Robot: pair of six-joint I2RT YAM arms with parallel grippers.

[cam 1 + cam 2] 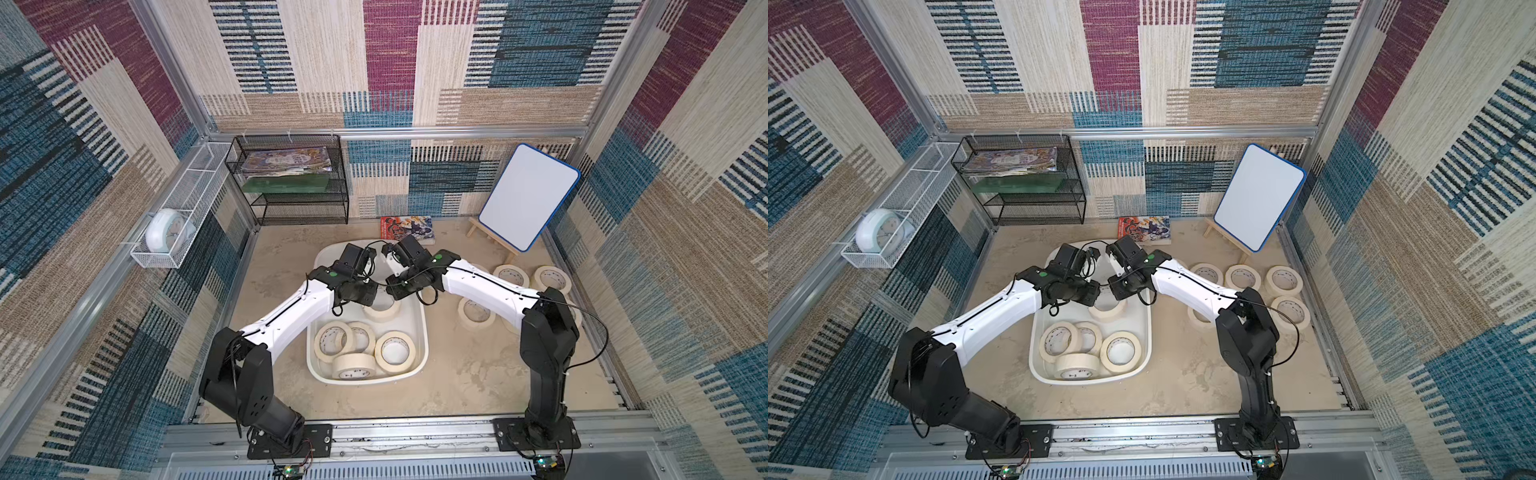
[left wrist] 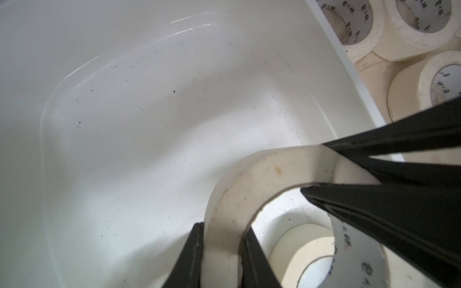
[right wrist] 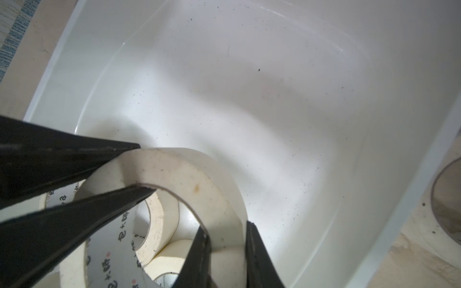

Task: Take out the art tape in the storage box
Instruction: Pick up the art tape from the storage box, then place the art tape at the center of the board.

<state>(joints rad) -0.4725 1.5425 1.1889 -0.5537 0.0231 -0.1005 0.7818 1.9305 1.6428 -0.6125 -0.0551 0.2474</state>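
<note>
The white storage box lies mid-table, with several cream art tape rolls lying at its near end. Both arms reach into its far half, and their wrists hide the grippers in both top views. In the left wrist view my left gripper is shut on the wall of one tape roll held above the box floor. My right gripper is shut on the same roll, on another part of its ring. Another roll shows through its hole.
Several tape rolls lie on the table right of the box. A black wire rack and a book stand at the back. A whiteboard on an easel stands back right. A white wire basket holding a clock hangs left.
</note>
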